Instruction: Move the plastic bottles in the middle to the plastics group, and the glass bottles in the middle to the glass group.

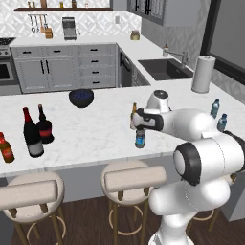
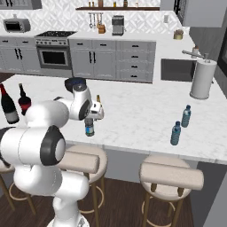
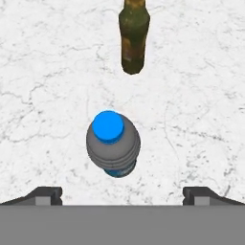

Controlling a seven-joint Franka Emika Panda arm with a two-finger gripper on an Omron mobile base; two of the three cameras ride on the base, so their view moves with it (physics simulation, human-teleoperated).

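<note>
In the left base view, the small water bottle [image 1: 140, 138] stands upright on the white marble bench [image 1: 95, 129], just below the gripper [image 1: 138, 125]. It is clear and blue-tinted, with a blue label band. The slim amber beer bottle [image 1: 133, 116] stands just behind it.

In the right base view, the water bottle [image 2: 89, 127] is under the hand, well apart from the two plastics group bottles [image 2: 181, 124].

In the hand view, the water bottle [image 3: 113, 143] shows a bright blue cap and grey shoulders, centred between the fingertips [image 3: 45, 195]; the jaws are spread wide, gripping nothing. The beer bottle [image 3: 133, 38] lies beyond.
</note>
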